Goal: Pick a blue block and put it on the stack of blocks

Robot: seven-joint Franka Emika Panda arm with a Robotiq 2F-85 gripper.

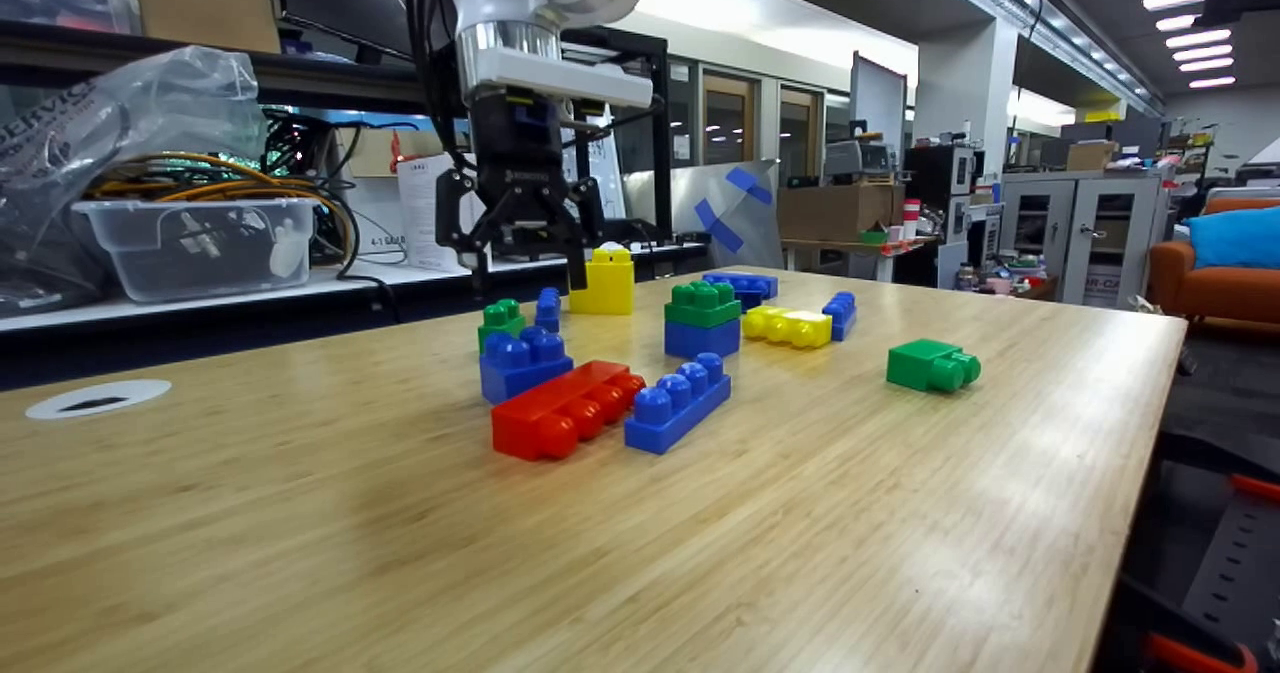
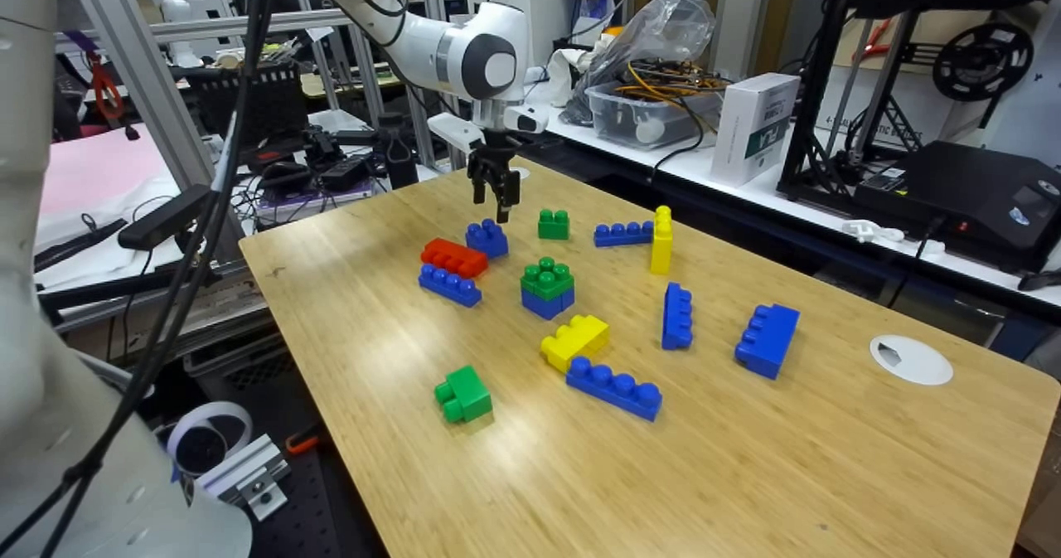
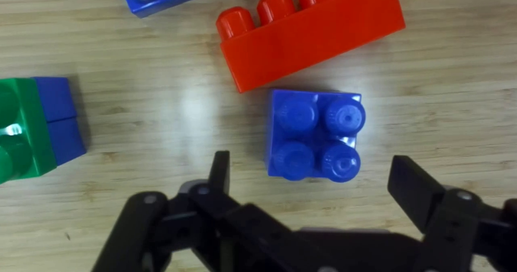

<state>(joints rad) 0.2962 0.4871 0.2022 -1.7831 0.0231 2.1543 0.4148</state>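
The blue block point(image 1: 522, 375) is a square studded brick standing studs-up on the table; it also shows in an exterior view point(image 2: 487, 241) and the wrist view point(image 3: 317, 136). The stack of blocks point(image 1: 702, 323) has a green brick on a blue layer; it also shows in an exterior view point(image 2: 547, 290) and at the left edge of the wrist view point(image 3: 40, 126). My gripper point(image 3: 310, 161) is open and empty above the table. In the wrist view its fingers lie left and right of the blue block, apart from it. It hangs above the block in both exterior views point(image 1: 528, 275) point(image 2: 491, 205).
A red brick point(image 3: 315, 37) lies close beside the blue block, with a long blue brick point(image 1: 680, 405) past it. A small green brick point(image 2: 553, 224), an upright yellow brick point(image 2: 661, 243), a lying yellow brick point(image 2: 575, 341) and several other blue bricks are spread over the table.
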